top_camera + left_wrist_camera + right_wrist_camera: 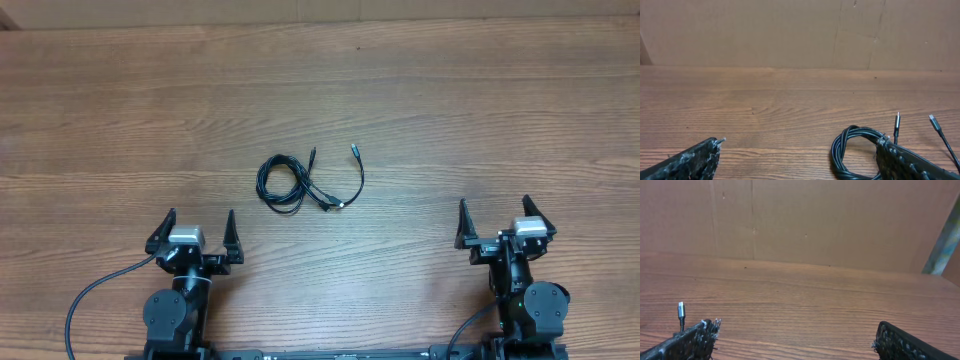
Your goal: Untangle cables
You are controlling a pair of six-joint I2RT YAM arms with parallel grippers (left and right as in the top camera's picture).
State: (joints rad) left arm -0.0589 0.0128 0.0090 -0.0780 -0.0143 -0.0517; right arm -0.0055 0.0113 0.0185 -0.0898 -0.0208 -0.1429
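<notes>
**One pile of cables, two grippers, one table**

I count one tangled pile of cables on one wooden table. The pile has one round coil and one loose curved cord, and I cannot tell how many cords are wound into the coil. Two plug tips stick out on the far side, and at least one more small shiny tip lies on my side. My left wrist camera shows two tips and my right wrist camera shows one. I have two arms, with one left gripper and one right gripper. Each has two fingers, so four in all. Two thin black cables run from my wrists, one per arm.
</notes>
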